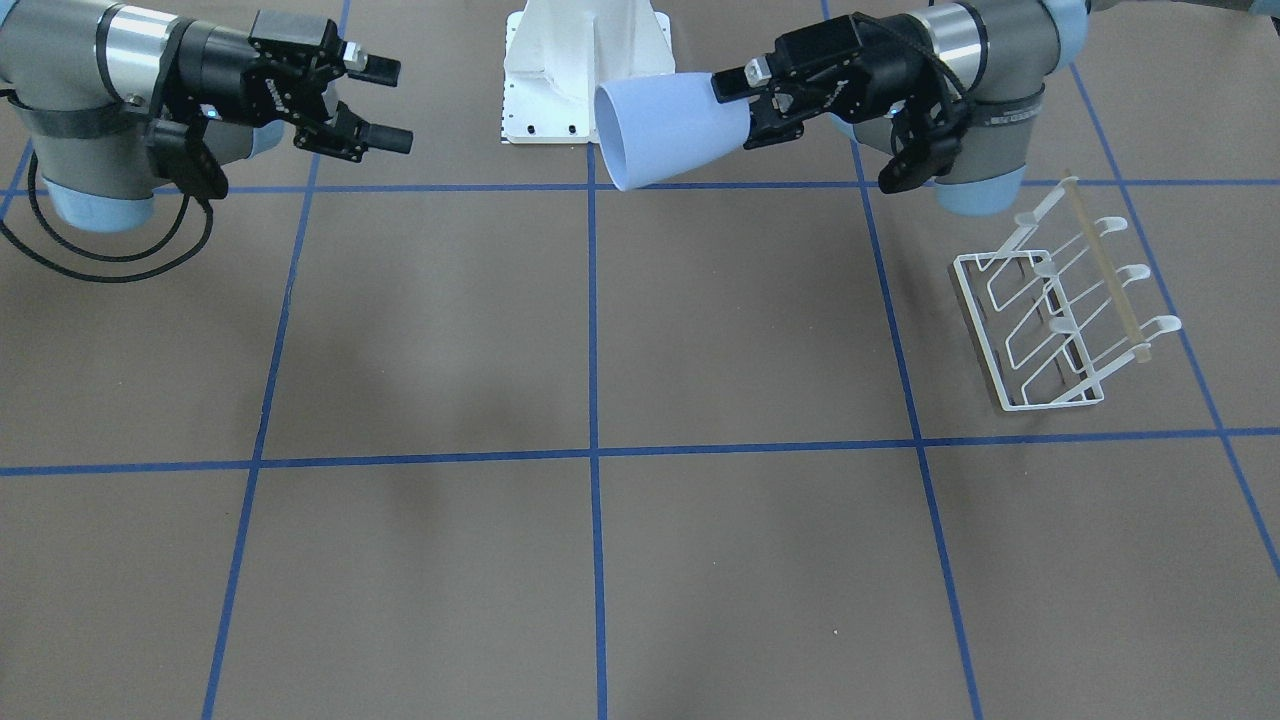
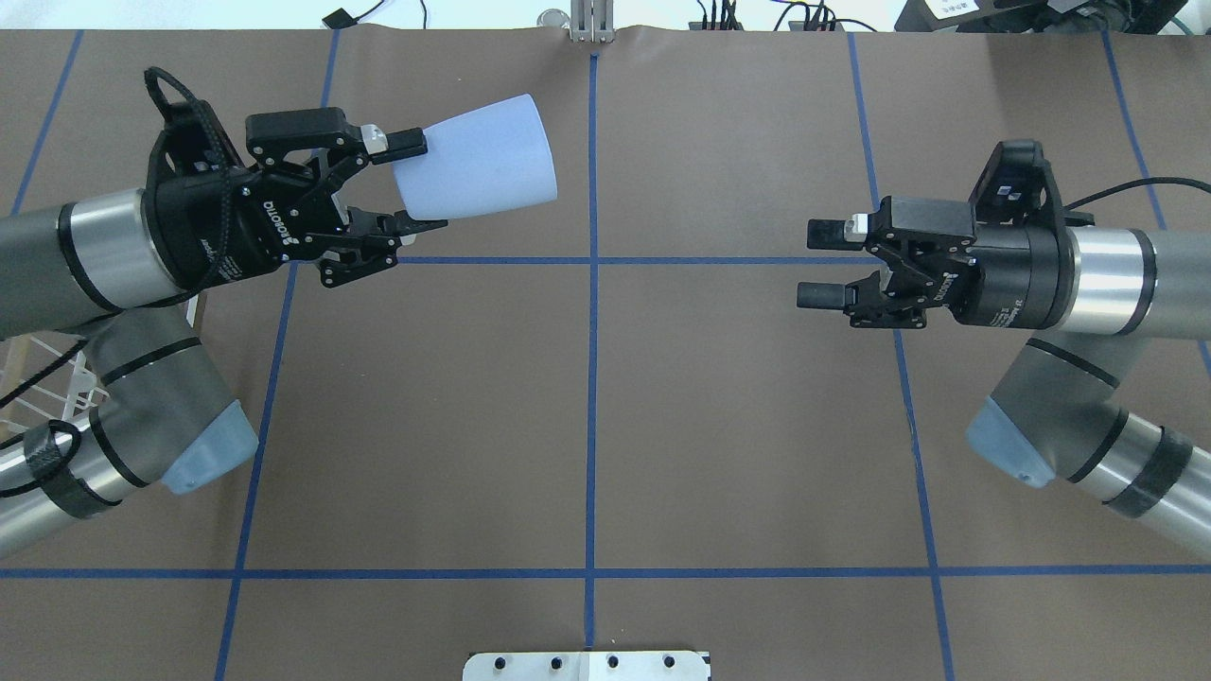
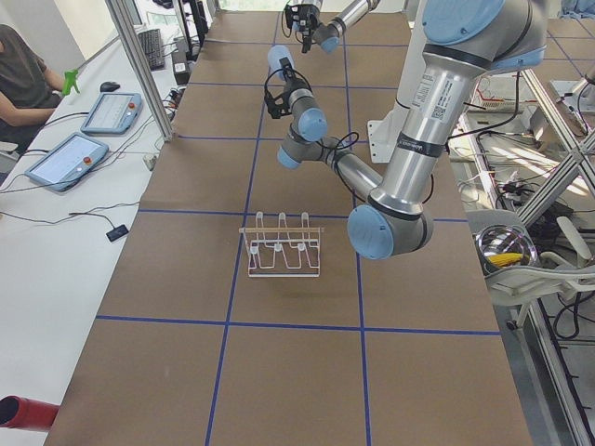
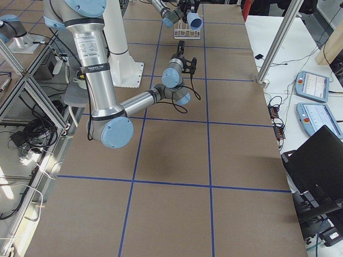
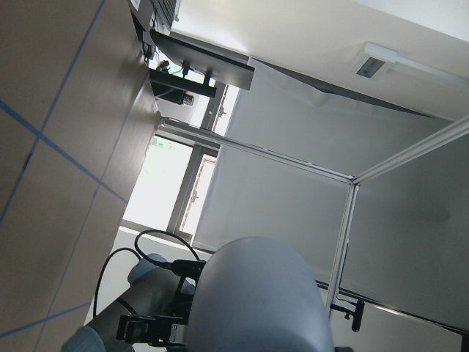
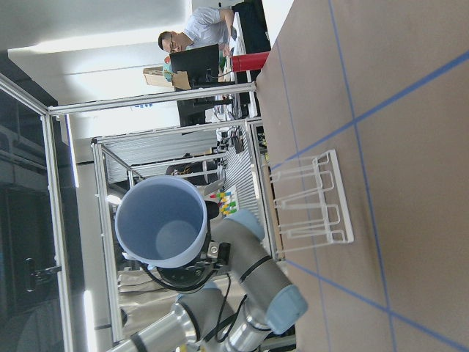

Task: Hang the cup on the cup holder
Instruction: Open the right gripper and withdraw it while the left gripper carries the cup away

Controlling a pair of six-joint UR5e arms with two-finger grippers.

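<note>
My left gripper [image 2: 416, 184] is shut on the base end of the light blue cup [image 2: 482, 156] and holds it on its side above the table, rim toward the right arm. In the front-facing view the cup [image 1: 670, 130] is at top centre, in the left gripper [image 1: 740, 110]. The right wrist view looks into the cup's open mouth [image 6: 161, 220]. The white wire cup holder [image 1: 1060, 310] stands on the table on my left side, apart from the cup; it also shows in the exterior left view [image 3: 282, 249]. My right gripper [image 2: 818, 263] is open and empty, facing the cup.
The white robot base [image 1: 585, 70] stands at the table's robot-side edge. Blue tape lines [image 2: 592, 378] cross the brown table. Tablets [image 3: 67, 160] sit on, and an operator sits at, a side table beyond the far edge.
</note>
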